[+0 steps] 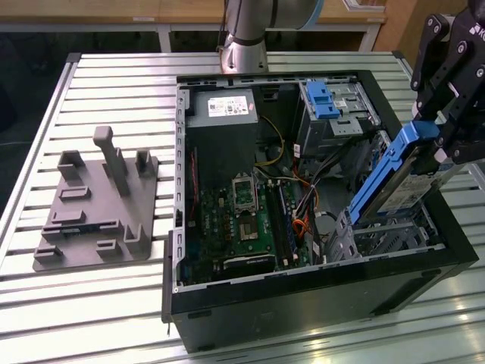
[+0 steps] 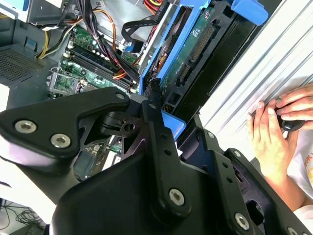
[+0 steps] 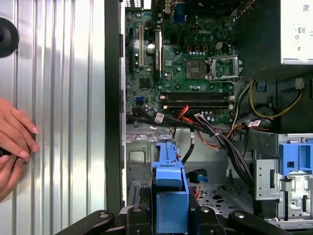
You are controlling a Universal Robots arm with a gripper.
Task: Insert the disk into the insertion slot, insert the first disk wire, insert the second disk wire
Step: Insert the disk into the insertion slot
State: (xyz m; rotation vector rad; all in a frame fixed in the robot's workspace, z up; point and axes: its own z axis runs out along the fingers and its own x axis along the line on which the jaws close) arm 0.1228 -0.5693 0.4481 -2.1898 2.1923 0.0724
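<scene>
Disk point(image 1: 413, 193): silver drive in a blue carrier, steeply tilted; lower end down at the insertion slot point(image 1: 379, 236), upper end raised above the rim of the computer case point(image 1: 303, 303), toward the exterior view's right.
Pincer point(image 1: 433, 140): pinching the carrier's raised end; in the second wrist view, clamped on the blue frame of the disk point(image 2: 195, 44), circuit side toward the camera.
Step in hand: judged to be seating the disk; not yet flat in the cage, and connector edge bare, so no wire plugged as far as can be told.
Doing it well: probably best with carrier edges kept parallel to the perforated walls, raised end brought down evenly without twist, and push applied only once the rails line up.
Watch: cable bundle point(image 3: 220, 139) running just beside the slot, with a risk of trapping under the carrier.
Also near: taller cage with blue latch point(image 1: 330, 102), apart from the slot; person's hand point(image 3: 14, 139) resting on the bench point(image 1: 114, 303) beside the case.
</scene>
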